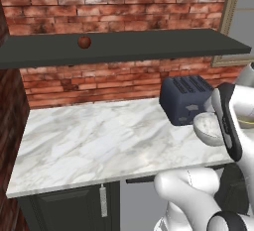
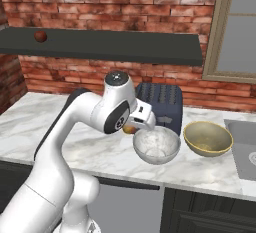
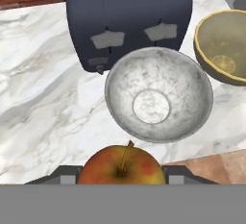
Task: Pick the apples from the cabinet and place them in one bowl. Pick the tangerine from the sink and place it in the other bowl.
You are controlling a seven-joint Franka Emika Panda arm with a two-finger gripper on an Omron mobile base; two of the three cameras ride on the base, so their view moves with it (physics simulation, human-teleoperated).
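Observation:
My gripper [image 2: 132, 128] is shut on the yellow-orange apple [image 3: 121, 166], which has a reddish blush and its stem pointing up. It hangs just left of and a little above the rim of the pale grey-white bowl [image 2: 156, 145], seen empty in the hand view [image 3: 158, 95]. The dark red apple [image 1: 84, 41] rests on the dark shelf of the cabinet [image 1: 149, 46], far up to the left. The tan-olive bowl [image 2: 207, 138] stands empty to the right of the pale bowl. The sink [image 2: 244, 149] shows its left part at the right edge. The tangerine is out of view.
A dark blue toaster [image 2: 161, 103] stands right behind the pale bowl against the brick wall. The marble counter [image 1: 89, 141] stretches left of the bowls. A window frame [image 2: 220, 32] rises at the right, just past the end of the shelf.

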